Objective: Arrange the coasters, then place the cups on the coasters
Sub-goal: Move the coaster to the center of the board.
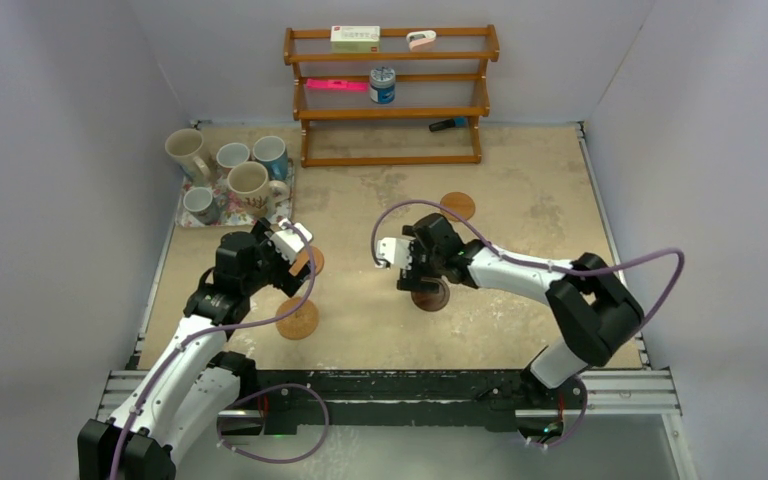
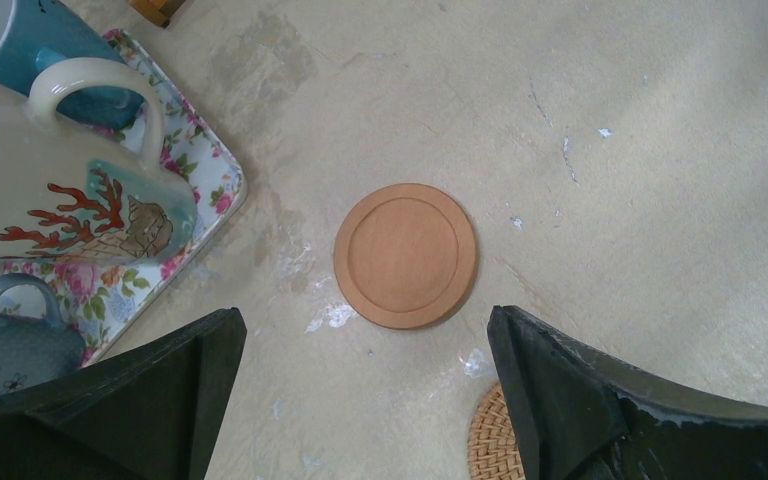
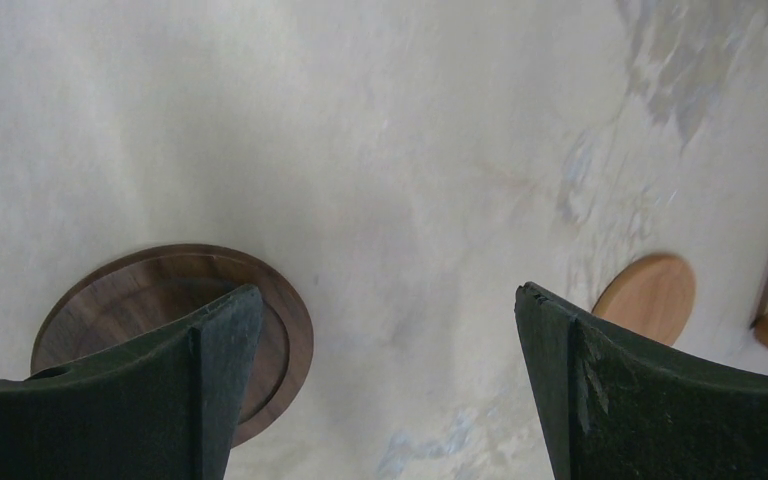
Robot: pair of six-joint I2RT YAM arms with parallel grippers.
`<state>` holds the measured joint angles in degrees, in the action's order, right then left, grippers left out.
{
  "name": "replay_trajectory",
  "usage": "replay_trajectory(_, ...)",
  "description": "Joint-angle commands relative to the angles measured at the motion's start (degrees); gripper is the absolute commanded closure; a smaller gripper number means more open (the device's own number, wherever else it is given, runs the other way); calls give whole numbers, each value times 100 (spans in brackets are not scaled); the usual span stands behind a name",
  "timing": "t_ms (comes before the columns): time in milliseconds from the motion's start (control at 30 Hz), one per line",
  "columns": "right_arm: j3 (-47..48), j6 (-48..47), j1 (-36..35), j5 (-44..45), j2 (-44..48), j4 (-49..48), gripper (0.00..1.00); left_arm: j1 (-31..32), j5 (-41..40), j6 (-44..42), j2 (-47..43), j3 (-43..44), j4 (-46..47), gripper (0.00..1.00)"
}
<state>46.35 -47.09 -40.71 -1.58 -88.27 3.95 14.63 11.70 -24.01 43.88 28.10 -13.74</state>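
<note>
Several cups stand on the floral tray (image 1: 222, 212) at the back left, among them a cream cup (image 1: 249, 185), a light blue cup (image 1: 272, 155) and a small grey-white cup (image 1: 200, 203). A smooth tan coaster (image 2: 406, 255) lies just ahead of my open left gripper (image 2: 365, 320), and a woven coaster (image 2: 488, 440) peeks out under its right finger. My right gripper (image 3: 390, 290) hangs open over bare table, its left finger above the dark brown coaster (image 3: 140, 300). Another tan coaster (image 3: 645, 295) lies farther off. In the top view the woven coaster (image 1: 297, 318) sits near the left arm.
A wooden shelf rack (image 1: 390, 95) stands against the back wall with a tin can (image 1: 382, 85), a box and small items on it. The coral-printed cream mug (image 2: 50, 190) and tray edge (image 2: 222, 190) are close to the left gripper's left side.
</note>
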Motion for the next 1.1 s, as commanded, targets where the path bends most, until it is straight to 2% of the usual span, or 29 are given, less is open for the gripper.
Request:
replay_trajectory(0,405,285,-283,297,-652,-365,1,-31,11,38,-55,-76,255,0)
replay_trajectory(433,1634,880,-535,1706,-1859,-866,1,-31,40,37,-134,-76,232,0)
replay_trajectory(700,1563,772,-526,2068,-1839,-1058,1,-31,52,43,-97,-85,261,0)
replay_trajectory(1067,2123,831,-484,2546,-1920,-687,1,-31,4,20,-40,-81,286,0)
